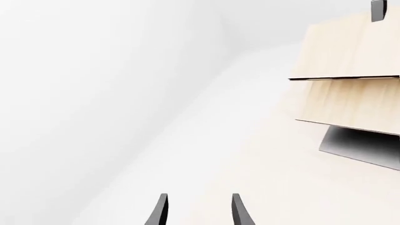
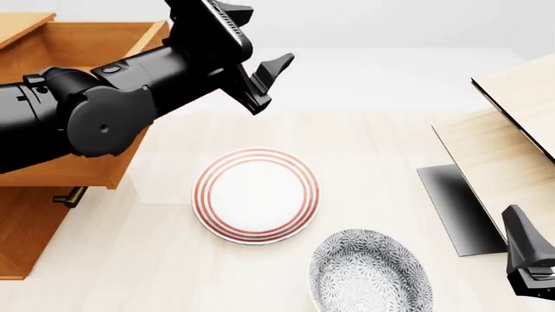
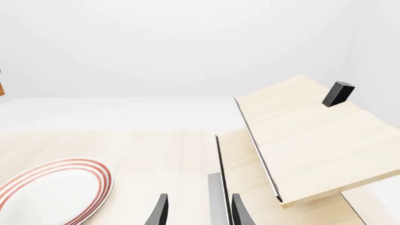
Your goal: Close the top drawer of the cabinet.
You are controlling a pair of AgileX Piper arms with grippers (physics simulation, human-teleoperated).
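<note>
Pale wood tabletop (image 2: 381,136) carries a red-ringed plate (image 2: 257,195) at centre. At far left, the top drawer (image 2: 82,45) sticks out open from the cabinet (image 2: 22,240), long axis along its slide, front twd the plate. Left gripper (image 2: 264,84) hovers near it, jaws apart. Right gripper (image 3: 198,211) near pale unit at far right, jaws apart. Drawer looks rigid, prob. slides easily; push the flat front, approx. mid.

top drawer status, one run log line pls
top drawer: open, pulled out of cabinet | left gripper: open, raised beside drawer, not touching | right gripper: open, near pale unit, idle
</note>
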